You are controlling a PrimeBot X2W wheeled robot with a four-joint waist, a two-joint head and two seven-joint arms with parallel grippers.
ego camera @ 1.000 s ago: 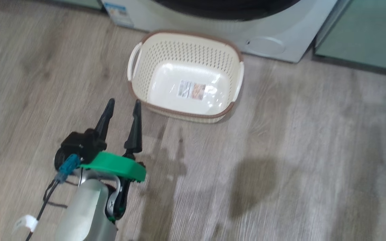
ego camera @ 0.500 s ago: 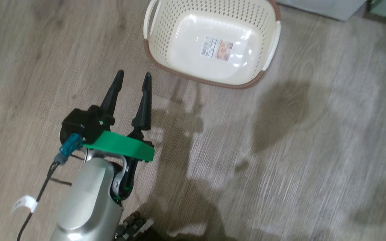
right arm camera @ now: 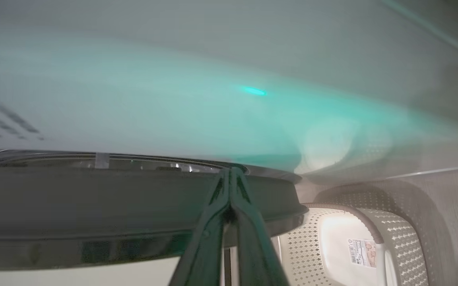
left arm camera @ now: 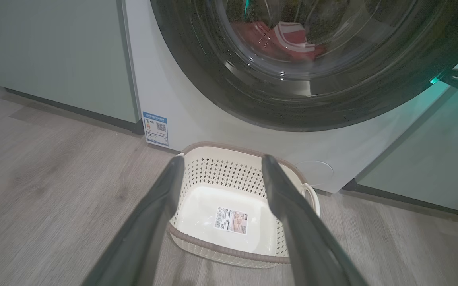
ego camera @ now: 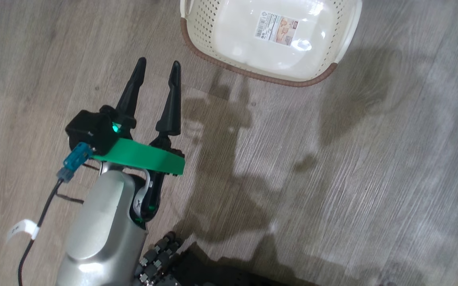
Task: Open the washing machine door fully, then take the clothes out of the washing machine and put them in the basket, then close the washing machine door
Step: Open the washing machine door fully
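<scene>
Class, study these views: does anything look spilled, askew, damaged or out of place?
Nothing stands out. The basket sits upright and empty on the floor before the washing machine; the red clothes lie inside, behind its door.

Silver forearm (ego camera: pixel 98 234), green bracket (ego camera: pixel 141 157), black tapered tool (ego camera: pixel 158 62).

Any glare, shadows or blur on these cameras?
Head view: sharp, glare inside the cream perforated plastic basket, dark shadows across the grey wood-look floor. Left wrist view: clear, reflections in the glossy black-rimmed round door. Right wrist view: blurred, teal glow smeared over the white washing machine.
</scene>
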